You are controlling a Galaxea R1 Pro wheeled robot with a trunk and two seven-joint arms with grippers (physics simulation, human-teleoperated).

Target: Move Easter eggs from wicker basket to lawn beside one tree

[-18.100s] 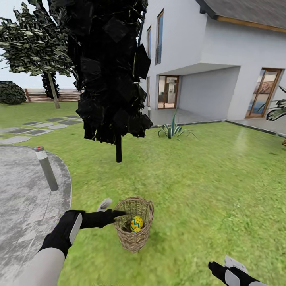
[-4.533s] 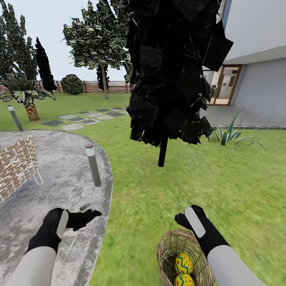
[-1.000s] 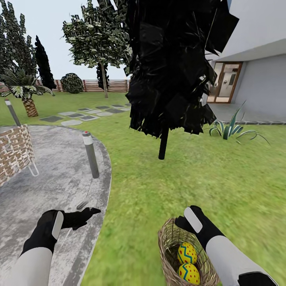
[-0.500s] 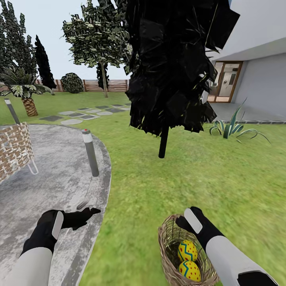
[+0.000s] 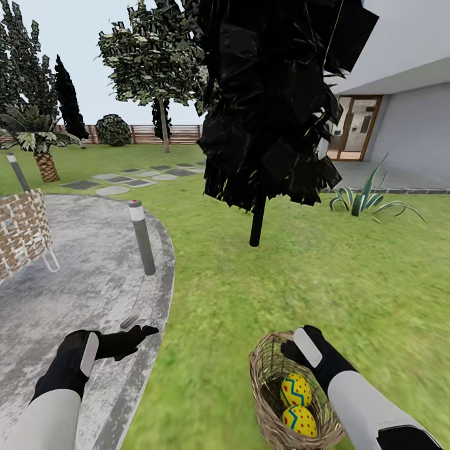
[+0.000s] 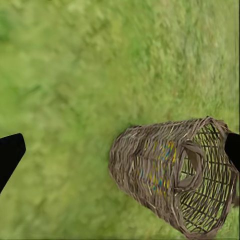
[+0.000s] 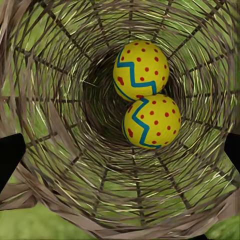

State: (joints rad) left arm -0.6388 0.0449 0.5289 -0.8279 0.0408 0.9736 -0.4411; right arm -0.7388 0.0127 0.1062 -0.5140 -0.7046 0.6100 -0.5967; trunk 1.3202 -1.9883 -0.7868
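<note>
From the head view we see the wicker basket (image 5: 294,400) standing on the lawn (image 5: 325,275) low in the frame, its mouth tilted up toward the camera, with two Easter eggs (image 5: 295,390) lying inside, one just past the other and touching. Our right gripper (image 5: 299,350) hangs over the far rim of the basket, pointing down into it; we cannot tell from here how wide its jaws stand. Our left gripper (image 5: 142,331) hovers off to the left above the edge of the grey paved patio (image 5: 75,275), well apart from the basket, and we cannot tell its jaw state either. A black-leaved tree (image 5: 275,106) stands on the grass ahead, a grey bollard (image 5: 142,237) on the paving edge, and a pale-trunked tree (image 5: 164,125) farther back. In the left wrist view the basket (image 6: 170,175) shows from the side on the grass (image 6: 75,75), and the dark fingertips (image 6: 9,152) sit far apart at the picture's edges, so these jaws are wide. In the right wrist view we look straight down the basket's (image 7: 55,150) long axis at the two eggs (image 7: 141,70) on its bottom, side by side and touching, with fingertips (image 7: 9,150) spread wide on either side, holding nothing.
</note>
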